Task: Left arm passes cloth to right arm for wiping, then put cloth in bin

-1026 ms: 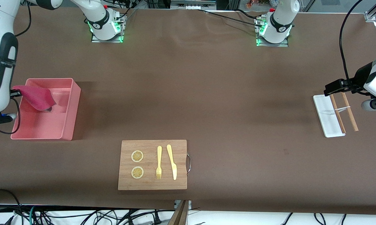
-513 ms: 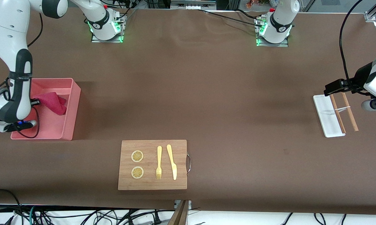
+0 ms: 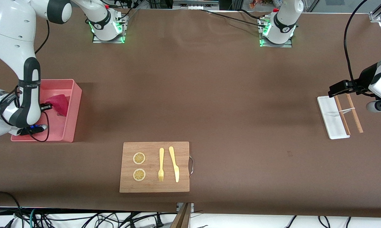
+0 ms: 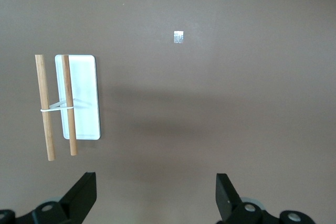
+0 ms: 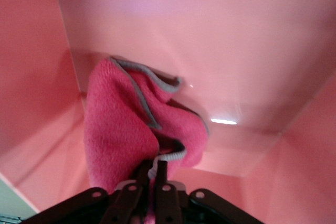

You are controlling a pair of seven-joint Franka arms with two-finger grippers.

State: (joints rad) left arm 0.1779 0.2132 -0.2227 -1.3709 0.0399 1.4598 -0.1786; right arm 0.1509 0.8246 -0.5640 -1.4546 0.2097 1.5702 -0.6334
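The magenta-red cloth point(image 3: 59, 104) hangs bunched inside the salmon-pink bin point(image 3: 72, 125), at the right arm's end of the table. My right gripper point(image 3: 47, 107) reaches down into the bin, shut on the cloth. The right wrist view shows its grey edge pinched between the narrow black fingers point(image 5: 162, 170), with the cloth point(image 5: 118, 129) drooping toward the bin's floor point(image 5: 241, 51). Over the left arm's end of the table my left gripper point(image 3: 335, 90) waits open, nothing between its fingers point(image 4: 84, 195).
A white tray point(image 3: 330, 118) with two wooden sticks point(image 3: 348, 112) across it lies under the left gripper. A wooden cutting board point(image 3: 154, 186) with lemon slices, a fork and a knife sits nearer the front camera, mid-table.
The right arm has swung over the bin and lowered the cloth, which now hangs bunched inside instead of draping above the rim. The left arm has not moved.
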